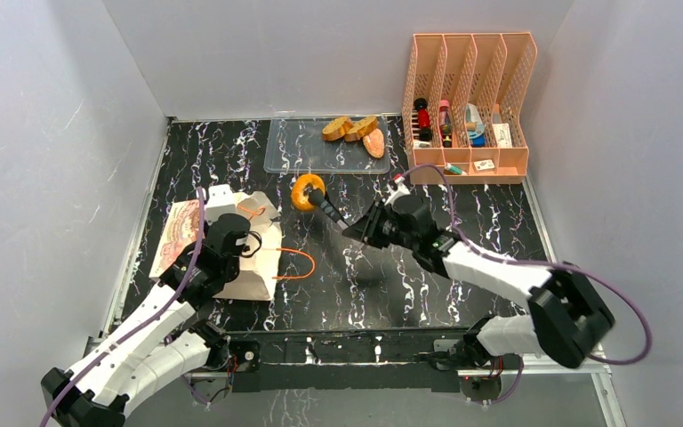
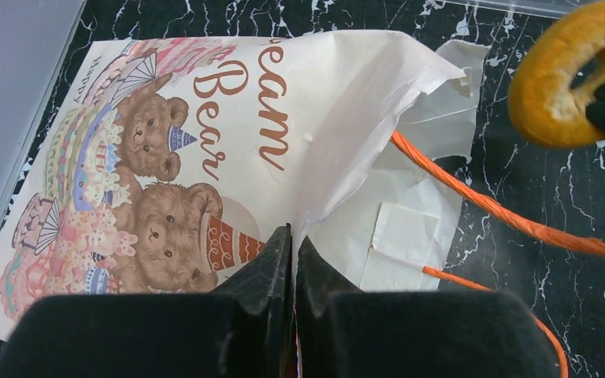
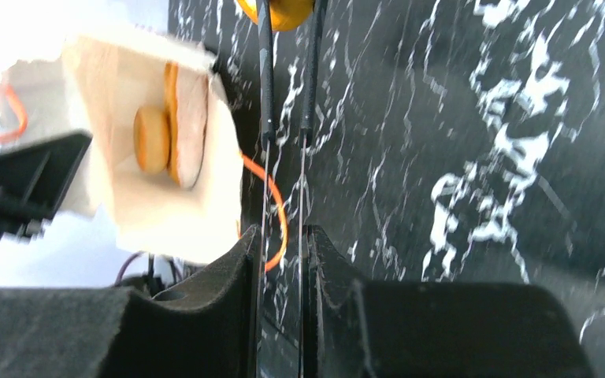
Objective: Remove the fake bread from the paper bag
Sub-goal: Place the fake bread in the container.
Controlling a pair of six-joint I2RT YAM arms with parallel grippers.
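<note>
The paper bag (image 1: 262,271) lies on its side at the left, its bear picture (image 2: 126,181) facing up and its mouth to the right. My left gripper (image 1: 247,242) is shut on the bag's upper edge by the mouth (image 2: 293,236). My right gripper (image 1: 313,197) is shut on a pair of tongs, which hold an orange ring doughnut (image 1: 306,191) just right of the bag; the doughnut also shows in the left wrist view (image 2: 567,71) and at the top of the right wrist view (image 3: 276,9). Two round bread pieces (image 3: 157,138) sit inside the open bag.
A clear plastic tray (image 1: 302,156) at the back holds three brown bread pieces (image 1: 356,132). A peach file rack (image 1: 467,107) with small items stands at the back right. The orange cord handles (image 1: 298,262) trail on the black marbled table. Grey walls close in both sides.
</note>
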